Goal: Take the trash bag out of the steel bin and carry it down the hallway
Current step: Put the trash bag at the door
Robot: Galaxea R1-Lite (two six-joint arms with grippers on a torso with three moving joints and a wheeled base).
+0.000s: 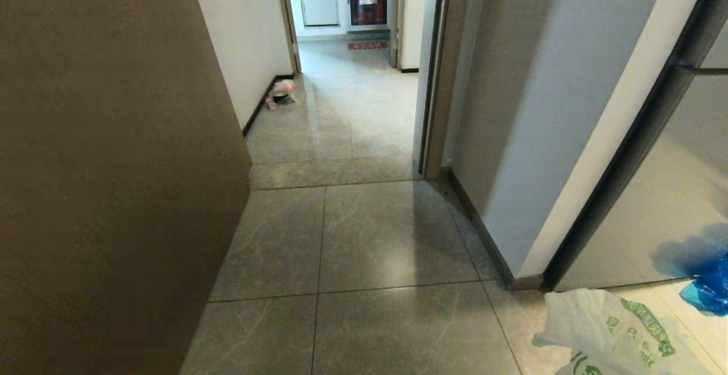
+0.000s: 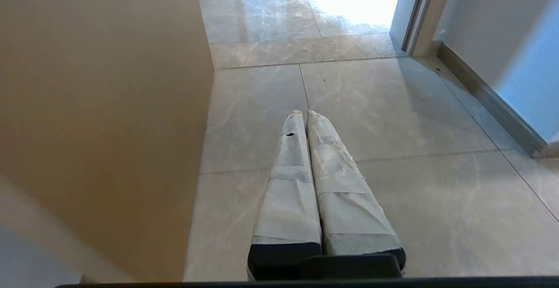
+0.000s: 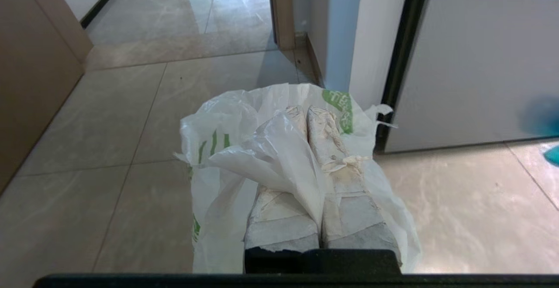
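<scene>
Carry phase, bag in hand. The right gripper (image 3: pixel 305 112) is clamped on the trash bag (image 3: pixel 227 148): its taped fingers (image 3: pixel 325 148) are pressed together with a fold of the thin white film pinched between them, and the rest of the bag hangs around and below the fingers, above the floor (image 1: pixel 392 238). In the head view the bag (image 1: pixel 614 329) shows at the lower right corner of the picture, near a blue object (image 1: pixel 711 289) by the grey panel (image 1: pixel 677 193). The left gripper (image 2: pixel 304 114) is closed on nothing and points along the hallway (image 1: pixel 352 102). The steel bin is in no view.

To do this step well, the grip should likely stay firm, since the film is slippery and only a small fold is held. The route seems to run between the brown panel (image 1: pixel 114 164) at the left and the door frame (image 1: pixel 435 79) at the right; the bag side passes closest to that frame, so a line nearer the middle of the tiles would probably spare the bag a snag. A small heap of litter (image 1: pixel 281 93) lies at the left baseboard further on and should be given room.
</scene>
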